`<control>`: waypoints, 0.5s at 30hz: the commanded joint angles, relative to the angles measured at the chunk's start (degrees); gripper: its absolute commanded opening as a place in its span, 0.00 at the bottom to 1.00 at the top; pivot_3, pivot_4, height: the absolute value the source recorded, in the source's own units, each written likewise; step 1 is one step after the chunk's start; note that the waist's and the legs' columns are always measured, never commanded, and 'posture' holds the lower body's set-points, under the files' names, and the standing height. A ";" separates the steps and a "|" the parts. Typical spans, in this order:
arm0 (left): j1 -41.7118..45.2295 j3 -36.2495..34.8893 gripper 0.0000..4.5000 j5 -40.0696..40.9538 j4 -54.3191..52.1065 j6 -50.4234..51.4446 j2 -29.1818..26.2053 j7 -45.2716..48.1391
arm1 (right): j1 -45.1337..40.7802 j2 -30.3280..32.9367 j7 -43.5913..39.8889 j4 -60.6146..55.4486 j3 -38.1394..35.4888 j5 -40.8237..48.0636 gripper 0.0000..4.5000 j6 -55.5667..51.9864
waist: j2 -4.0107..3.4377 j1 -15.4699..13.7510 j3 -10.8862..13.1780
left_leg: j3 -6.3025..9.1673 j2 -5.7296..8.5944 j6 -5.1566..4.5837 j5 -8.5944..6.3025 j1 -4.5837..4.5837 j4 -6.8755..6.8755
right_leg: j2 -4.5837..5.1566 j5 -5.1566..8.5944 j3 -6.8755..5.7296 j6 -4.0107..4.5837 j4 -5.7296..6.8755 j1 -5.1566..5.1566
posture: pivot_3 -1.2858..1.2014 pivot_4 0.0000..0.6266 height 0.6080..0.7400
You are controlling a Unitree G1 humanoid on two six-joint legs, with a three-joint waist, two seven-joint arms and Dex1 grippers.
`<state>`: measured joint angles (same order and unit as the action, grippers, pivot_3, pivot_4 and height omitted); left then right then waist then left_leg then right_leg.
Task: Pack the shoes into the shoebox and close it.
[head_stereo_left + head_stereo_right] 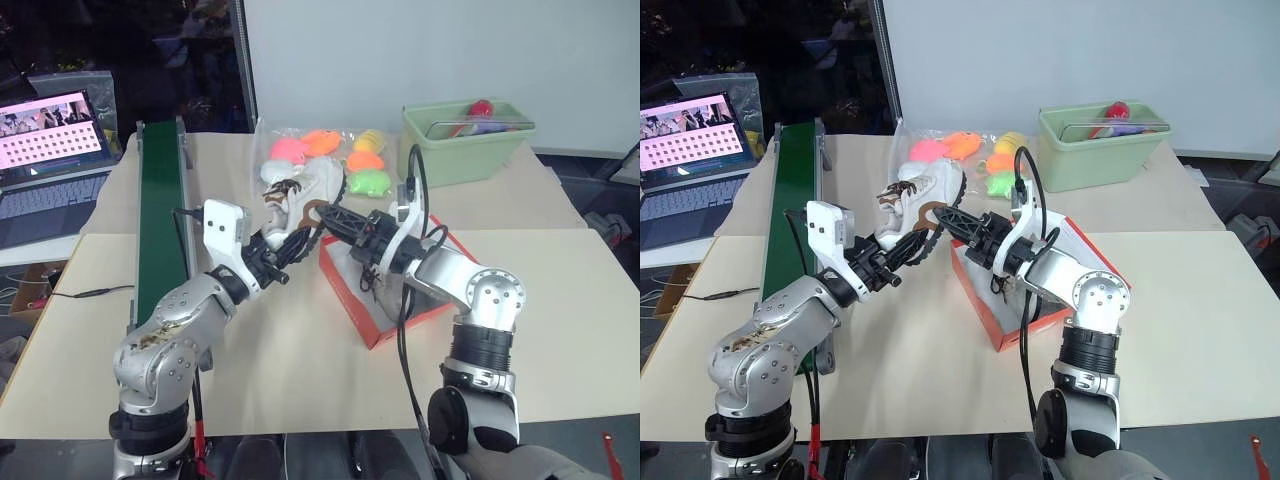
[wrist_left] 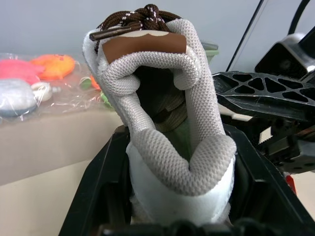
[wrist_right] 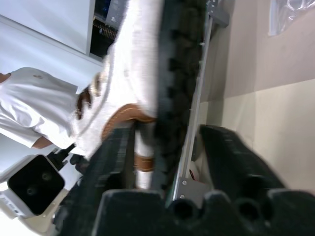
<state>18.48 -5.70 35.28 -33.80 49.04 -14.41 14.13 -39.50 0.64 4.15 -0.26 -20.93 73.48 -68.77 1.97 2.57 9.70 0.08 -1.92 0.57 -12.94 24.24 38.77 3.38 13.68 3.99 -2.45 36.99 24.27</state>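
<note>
while gripping the white sneaker [image 2: 167,147] by its heel, closed on it and holding it up above the table [image 1: 280,350], risks a twist at the left end effector [image 1: 290,245]: pinches only the heel, below the collar, with the long toe end sticking out toward the plastic-wrapped toys [image 1: 320,145]. could sag or swing loose if jolted.

further right, meets the right end effector [image 1: 322,212] at the sneaker's side, along sole and upper; cannot tell whether clamped or open there. if pulled from both ends at once, could wrench the sneaker out of the heel grip or fold it. if let go on the left before a firm hold on the right, would drop to the table short of the shoebox [image 1: 372,325]. could also snag the loose dark laces on either end effector.

to the right and lower, lies open on the table under the right forearm, set at an angle. hard to see inside past the arm, but the other shoe sits there. could get shoved askew by the forearm or its cable during lowering. needs lining up lengthwise; put in crooked, would likely ride on the rim and keep the lid from shutting.
</note>
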 commanded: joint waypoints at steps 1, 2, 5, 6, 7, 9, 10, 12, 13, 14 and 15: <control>1.86 3.19 0.50 2.41 -2.05 -0.27 0.35 2.24 | -2.20 -0.64 0.33 -1.44 1.03 1.86 0.16 2.16 | 0.00 -0.02 0.00 | 0.00 0.00 0.00 0.00 0.00 0.00 | 0.00 0.00 0.00 0.00 -0.01 0.00 | 0.52 0.24 0.92; 1.88 3.20 0.50 2.38 -2.03 -0.29 0.40 2.18 | -2.18 -0.70 0.44 -1.47 1.04 2.12 0.09 2.15 | 0.00 -0.02 0.00 | 0.00 0.00 0.00 0.00 0.00 0.00 | 0.00 0.00 0.00 0.00 -0.01 0.00 | 0.52 0.24 0.92; 1.96 3.24 0.50 2.31 -1.90 -0.34 0.39 2.14 | -2.18 -1.04 0.87 -1.42 0.90 3.11 0.01 2.25 | 0.00 -0.03 0.00 | 0.00 0.00 0.00 0.00 0.00 0.00 | 0.00 0.00 0.00 0.00 -0.01 0.00 | 0.52 0.24 0.92; 1.93 3.32 0.50 2.32 -2.05 -0.28 0.39 2.07 | -2.11 -1.33 1.15 -1.67 0.76 4.04 0.01 2.27 | 0.00 -0.03 0.00 | 0.00 0.00 0.00 0.00 0.00 0.00 | 0.00 0.00 0.00 0.00 -0.01 0.00 | 0.52 0.24 0.92; 1.96 3.35 0.50 2.32 -2.05 -0.27 0.38 2.07 | -2.12 -1.51 1.36 -1.75 0.71 4.68 0.01 2.34 | 0.00 -0.03 0.00 | 0.00 0.00 0.00 0.00 0.01 0.00 | 0.00 0.00 0.00 0.00 -0.02 0.00 | 0.52 0.24 0.92; 1.94 3.55 0.50 2.05 -2.06 -0.21 0.15 2.03 | -2.12 -1.94 2.15 -2.18 0.79 6.22 0.01 2.65 | 0.00 -0.03 0.00 | 0.00 0.00 0.00 0.00 0.01 -0.01 | 0.00 0.00 0.00 0.00 -0.02 0.00 | 0.52 0.24 0.92; 1.47 4.26 0.50 0.74 -1.95 -0.60 -0.68 2.18 | -2.29 -3.05 3.44 -2.63 0.28 7.87 0.01 3.98 | 0.00 -0.02 0.00 | 0.00 0.00 0.00 0.00 0.01 -0.01 | 0.00 0.00 0.00 0.00 -0.02 0.00 | 0.52 0.24 0.92; 0.48 5.59 0.50 -1.81 -1.83 -1.97 -2.57 2.87 | -2.86 -5.17 5.88 -3.45 -1.06 9.60 0.01 7.67 | 0.00 0.19 0.00 | 0.00 -0.01 0.00 0.00 0.01 -0.01 | 0.00 0.00 0.00 0.00 -0.02 0.02 | 0.52 0.24 0.92; 0.03 5.57 0.50 -2.12 -1.80 -2.71 -2.99 3.30 | -3.34 -6.16 7.37 -3.59 -1.92 10.02 0.01 9.98 | 0.00 0.27 0.00 | 0.00 -0.02 0.00 0.00 0.00 -0.02 | -0.02 0.00 0.01 0.00 -0.01 0.02 | 0.52 0.24 0.92; -0.16 5.21 0.50 -1.80 -1.76 -3.44 -3.00 3.64 | -3.81 -6.86 8.73 -3.47 -2.72 10.31 0.01 11.96 | -0.01 0.30 0.00 | 0.00 -0.04 0.00 0.00 -0.02 -0.04 | -0.04 0.00 0.01 0.00 0.00 0.02 | 0.52 0.24 0.92; -0.27 4.60 0.57 -1.19 -1.67 -4.02 -2.75 3.75 | -4.30 -7.51 10.15 -3.18 -3.54 11.05 0.01 13.78 | -0.01 0.18 0.00 | 0.00 -0.05 0.00 0.00 -0.01 -0.05 | -0.05 0.00 0.02 0.01 0.00 0.04 | 0.52 0.24 0.92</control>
<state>19.53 -4.59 32.12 -33.75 45.15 -17.50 14.33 -39.53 -5.08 12.82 -0.26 -21.63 80.42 -62.55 1.96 2.75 9.70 0.08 -1.96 0.57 -12.94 24.23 38.72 3.34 13.68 4.00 -2.44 36.99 24.31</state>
